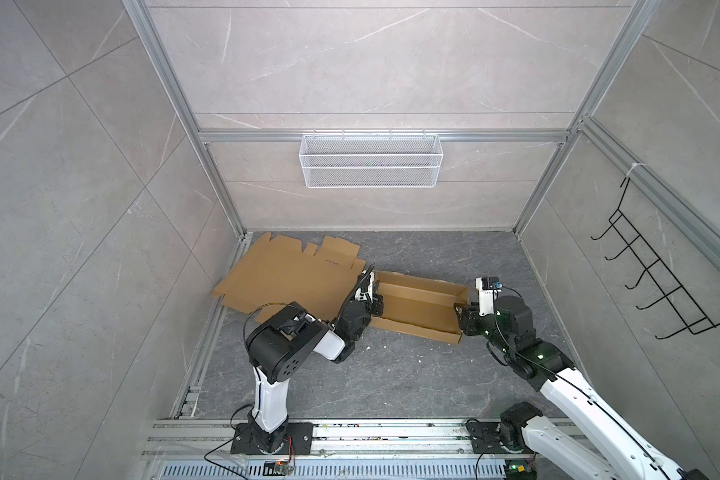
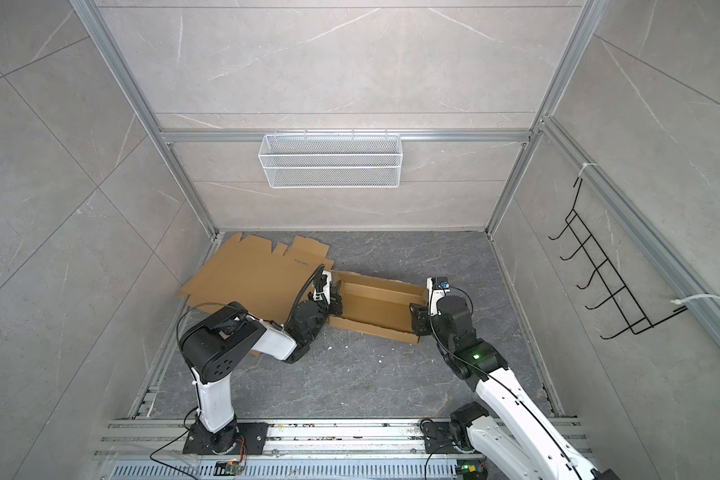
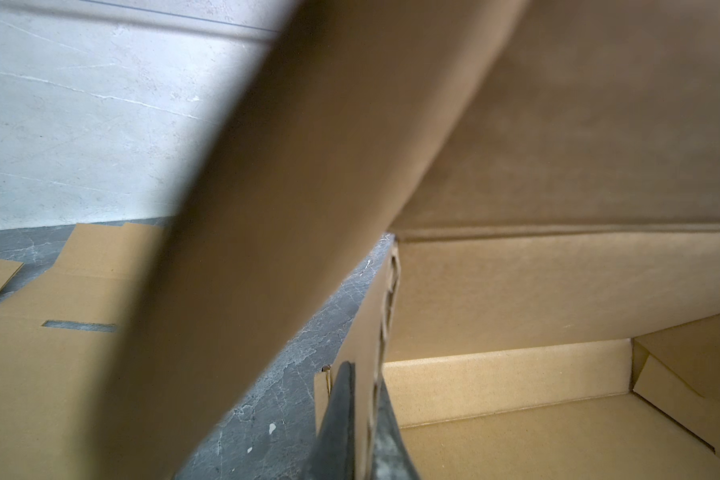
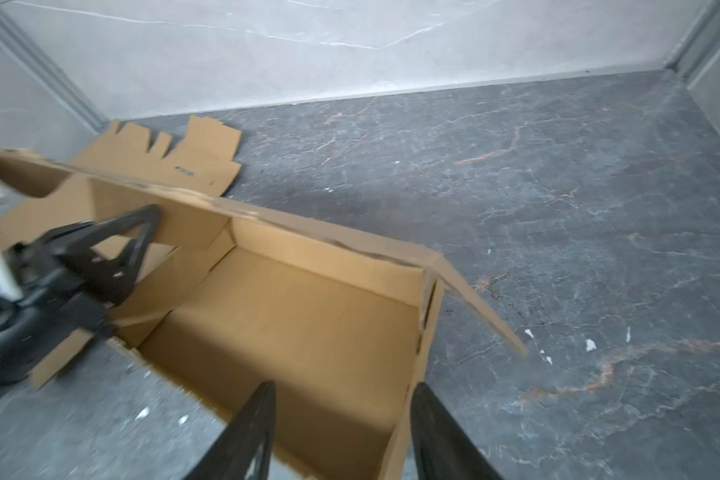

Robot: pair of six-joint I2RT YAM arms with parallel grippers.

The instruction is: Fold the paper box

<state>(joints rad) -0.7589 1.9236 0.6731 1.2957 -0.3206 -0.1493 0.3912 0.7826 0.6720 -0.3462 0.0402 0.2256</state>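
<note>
Lying near the middle of the dark stone floor (image 1: 412, 374), the paper box (image 1: 416, 307) is sitting partly formed: an open brown tray with its long walls standing. One flap (image 4: 474, 299) is hanging outward from the far long wall at the right end, as the right wrist view shows.

Left gripper (image 1: 377, 305): is gripping the box's left end wall. In the left wrist view its two fingers (image 3: 337, 415) are pressing tight on either face of the cardboard edge.

Right gripper (image 4: 341, 388): is standing at the box's right end with jaws apart, holding nothing. One finger is reaching inside the tray and the other outside, with the end wall passing between them, just beside the outer finger.

Flat cardboard sheet (image 1: 283, 278): is lying unfolded in the back left corner of the floor, its edge running just beside the box's left end.

White wire basket (image 1: 371, 160): is hanging on the back wall (image 1: 371, 83).

Black hook rack (image 1: 657, 282): is hanging on the right wall (image 1: 682, 166).
</note>
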